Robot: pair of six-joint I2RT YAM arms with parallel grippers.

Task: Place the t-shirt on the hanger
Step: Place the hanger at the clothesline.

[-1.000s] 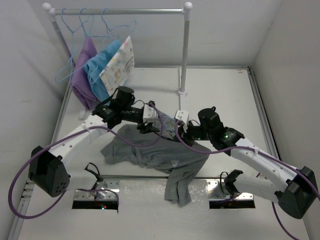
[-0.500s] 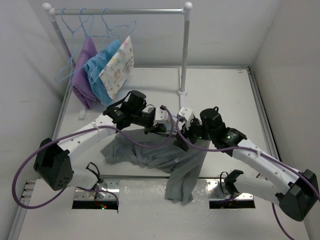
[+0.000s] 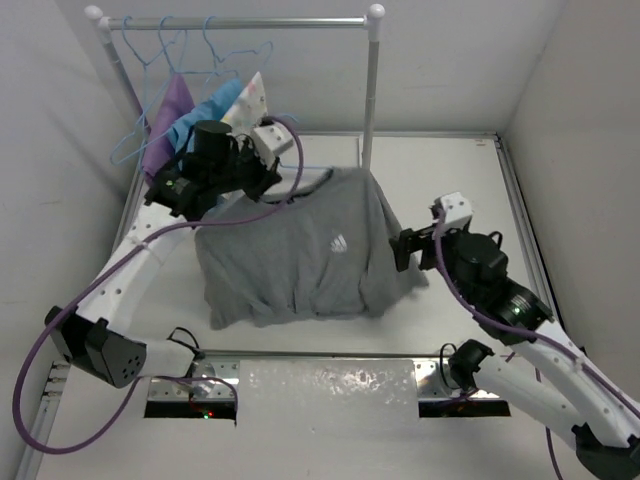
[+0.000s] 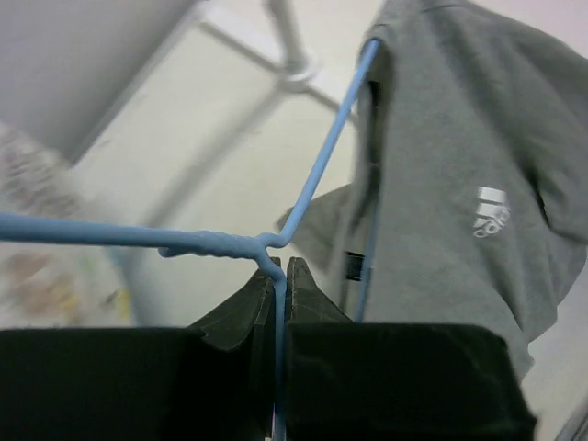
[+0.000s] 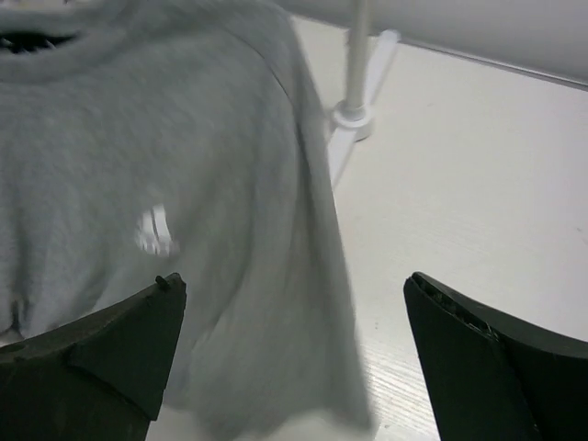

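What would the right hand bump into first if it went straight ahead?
Probably the grey t-shirt. The open right hand points at its hanging side, with nothing between them, though how far apart they are is hard to judge.

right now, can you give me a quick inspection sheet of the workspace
surface: white table, rack standing on it
job's things: grey t-shirt draped over the blue hanger, logo facing up
clutter: purple cloth, blue cloth and patterned cloth hanging on the rack
claws: left claw shut on the hanger's neck; right claw open, empty, beside the t-shirt
cables: purple cables looping along both arms
surroundings: white walls
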